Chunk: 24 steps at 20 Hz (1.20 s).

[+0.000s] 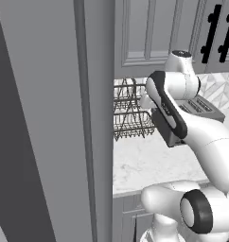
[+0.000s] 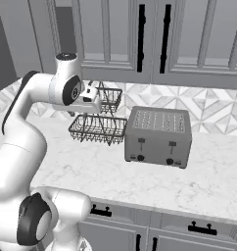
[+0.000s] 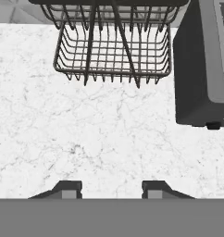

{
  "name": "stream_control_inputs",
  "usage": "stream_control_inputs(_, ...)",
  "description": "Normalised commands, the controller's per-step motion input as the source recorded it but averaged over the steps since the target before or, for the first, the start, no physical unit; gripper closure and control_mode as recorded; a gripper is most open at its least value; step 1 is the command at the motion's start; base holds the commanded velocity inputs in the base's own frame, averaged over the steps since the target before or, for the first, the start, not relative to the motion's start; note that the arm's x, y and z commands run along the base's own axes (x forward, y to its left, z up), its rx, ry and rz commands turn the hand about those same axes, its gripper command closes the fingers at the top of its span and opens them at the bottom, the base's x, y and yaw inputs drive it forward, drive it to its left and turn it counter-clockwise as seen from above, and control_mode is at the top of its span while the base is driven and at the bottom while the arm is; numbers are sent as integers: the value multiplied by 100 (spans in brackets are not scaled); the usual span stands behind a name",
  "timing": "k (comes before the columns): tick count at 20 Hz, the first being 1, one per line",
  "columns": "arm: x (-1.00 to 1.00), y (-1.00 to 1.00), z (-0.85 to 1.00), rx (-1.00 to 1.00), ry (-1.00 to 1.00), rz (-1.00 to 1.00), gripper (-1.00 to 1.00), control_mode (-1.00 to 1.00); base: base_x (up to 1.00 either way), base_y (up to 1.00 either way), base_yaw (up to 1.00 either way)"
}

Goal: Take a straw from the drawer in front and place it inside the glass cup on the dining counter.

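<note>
The gripper [image 3: 111,189] hung above the marble counter [image 3: 86,139], its jaws partly apart and empty. Just beyond it stood a wire rack [image 3: 113,46], the toaster [image 3: 202,69] beside that. The drawer [image 2: 199,226] below the counter was shut, so the straw was hidden. Reaching down, the arm might clip the rack.

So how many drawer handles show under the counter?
2, both seen from the right base camera: left handle under the counter's front edge near the arm, right handle below the toaster's right side. The arm may hide others.
</note>
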Motion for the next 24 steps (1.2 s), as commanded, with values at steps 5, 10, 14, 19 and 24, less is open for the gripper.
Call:
stream_control_inputs(5,0,0,0,0,0,0,-100,100,-25,0,0)
stream_control_inputs(10,0,0,0,0,0,0,-100,100,-90,-18,0)
stream_control_inputs(14,0,0,0,0,0,0,-100,100,-40,-69,9)
stream_control_inputs(19,0,0,0,0,0,0,-100,100,0,-98,36)
stream_control_inputs(24,0,0,0,0,0,0,-100,100,0,-86,54)
